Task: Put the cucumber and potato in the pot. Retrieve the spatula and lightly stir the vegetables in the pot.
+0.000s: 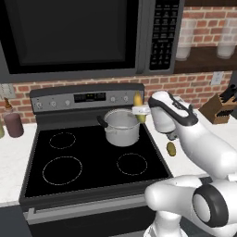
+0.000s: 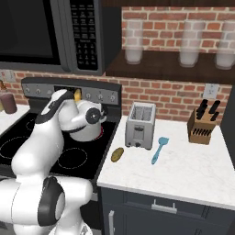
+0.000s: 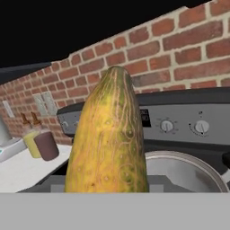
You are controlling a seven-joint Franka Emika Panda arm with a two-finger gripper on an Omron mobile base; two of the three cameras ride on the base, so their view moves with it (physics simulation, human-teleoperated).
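Jaws (image 1: 139,110) clamped on yellow-green cucumber (image 1: 138,102), held upright above right rim of steel pot (image 1: 122,127) on stove's back right burner. Potato (image 2: 117,154) lies on bench just right of stove. Blue spatula (image 2: 159,149) on bench beside toaster (image 2: 140,125).

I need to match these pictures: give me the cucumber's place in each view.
Left base view: cucumber upright in the gripper, above the pot rim's right side.
Right base view: its tip peeks behind the arm.
Hand view: centre foreground.
Shared landmark: the pot.
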